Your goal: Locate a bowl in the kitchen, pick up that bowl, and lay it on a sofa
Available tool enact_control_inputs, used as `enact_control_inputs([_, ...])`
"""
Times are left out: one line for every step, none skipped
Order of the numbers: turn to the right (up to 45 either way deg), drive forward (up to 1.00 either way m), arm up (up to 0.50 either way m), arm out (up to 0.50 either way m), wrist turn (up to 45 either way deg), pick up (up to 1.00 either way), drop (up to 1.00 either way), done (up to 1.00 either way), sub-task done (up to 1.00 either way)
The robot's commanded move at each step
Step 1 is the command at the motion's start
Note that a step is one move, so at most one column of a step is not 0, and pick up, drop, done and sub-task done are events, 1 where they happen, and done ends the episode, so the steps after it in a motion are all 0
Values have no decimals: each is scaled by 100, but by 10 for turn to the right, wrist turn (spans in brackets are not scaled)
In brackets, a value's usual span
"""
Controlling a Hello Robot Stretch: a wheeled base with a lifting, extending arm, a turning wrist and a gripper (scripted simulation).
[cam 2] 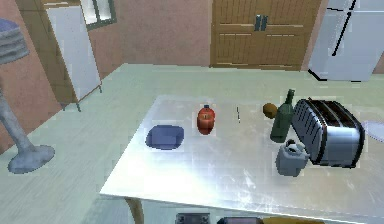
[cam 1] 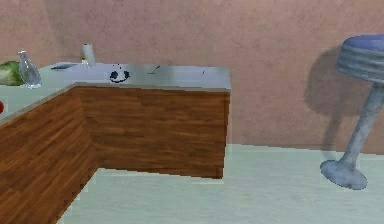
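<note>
Forward view first: L-shaped wooden counter (cam 1: 150,115) with a pale top, running along a pinkish wall. On top, from the left: something green (cam 1: 8,70), a clear glass bottle (cam 1: 29,70) just beside it, a white roll (cam 1: 88,52) standing upright farther back, then a small dark thing (cam 1: 120,73) too tiny to name. Over at that view's right, a blue-grey stool (cam 1: 355,110) on a pedestal, well apart from the counter. Arm side view next: pale table (cam 2: 200,175) with a bunch of stuff on it. The bowl (cam 2: 165,136), bluish and shallow, sitting on the tabletop toward the table's left part, near a red jar (cam 2: 206,119) but not touching it. Farther right, a brown roundish lump (cam 2: 269,109), a dark green bottle (cam 2: 286,115) standing upright, a shiny toaster (cam 2: 328,130) and a grey-blue mug (cam 2: 292,158) just in front of it. Behind all that, a wooden double door (cam 2: 260,30) and a white fridge (cam 2: 345,40) in the top right corner. No telling how the gripper's jaws stand.
</note>
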Motion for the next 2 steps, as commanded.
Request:
enact_control_inputs([0, 0, 0, 50, 0, 0, 0, 0, 0])
enact_control_inputs([0, 0, 0, 0, 450, 0, 0, 0, 0])
